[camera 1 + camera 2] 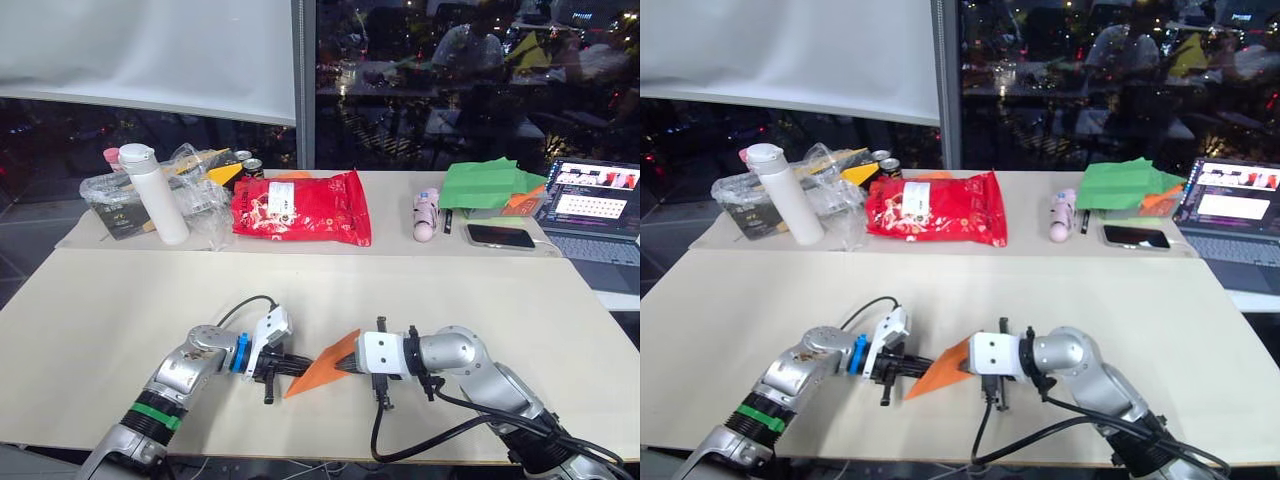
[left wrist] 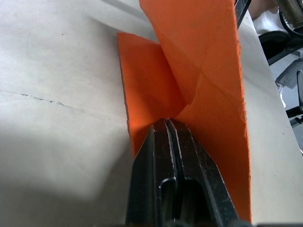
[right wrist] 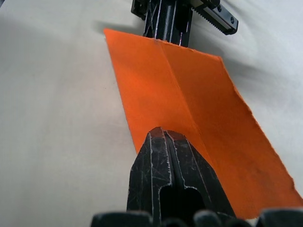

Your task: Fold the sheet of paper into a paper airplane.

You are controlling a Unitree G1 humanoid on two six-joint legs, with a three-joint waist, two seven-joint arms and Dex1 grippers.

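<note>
Beige desk before dark window; left gripper and right gripper jaws pinching orange airplane.

Bare table surrounds both grippers; red bag and bottle stand well behind.

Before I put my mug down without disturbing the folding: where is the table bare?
Bare table lies left of the left gripper, and right of the right arm, below the phone. The back edge is crowded: bottle, red bag, green paper. Both grippers pinch the paper airplane at the front.
</note>
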